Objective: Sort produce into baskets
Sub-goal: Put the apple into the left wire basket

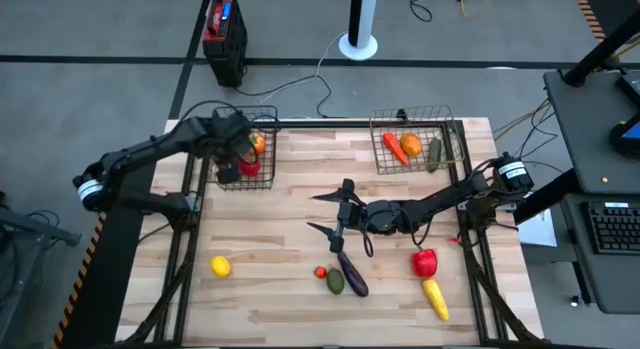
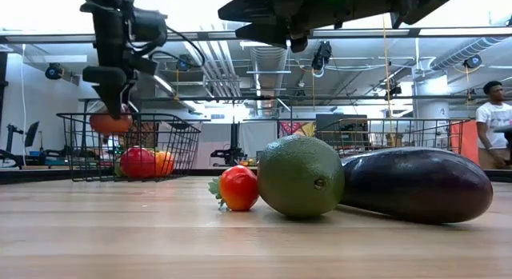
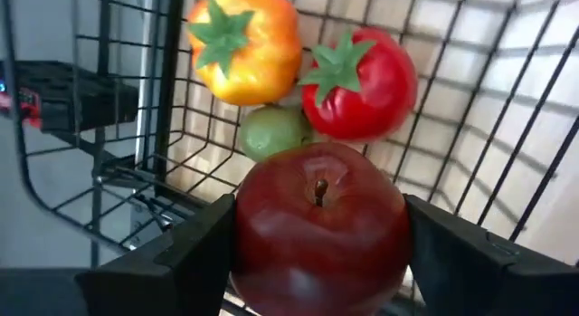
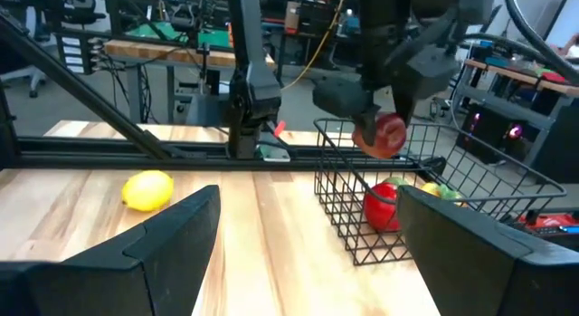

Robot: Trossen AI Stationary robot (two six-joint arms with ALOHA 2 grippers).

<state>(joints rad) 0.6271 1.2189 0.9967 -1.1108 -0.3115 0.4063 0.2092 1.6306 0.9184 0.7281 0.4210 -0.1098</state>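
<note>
Two wire baskets stand on the table: the left basket [image 1: 243, 149] and the right basket [image 1: 418, 139]. The left one holds one red tomato [image 3: 359, 83], one orange-yellow tomato [image 3: 244, 43] and one lime [image 3: 273, 131], with one red apple [image 3: 318, 227] above. Loose on the table lie one lemon [image 1: 221, 266], one eggplant [image 1: 352, 274], one avocado [image 1: 336, 281], one red pepper [image 1: 425, 261] and one corn cob [image 1: 435, 298].

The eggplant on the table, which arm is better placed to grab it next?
Right, probably. Its open tool hovers high above the eggplant, while the left tool holds an apple over the far basket.
</note>
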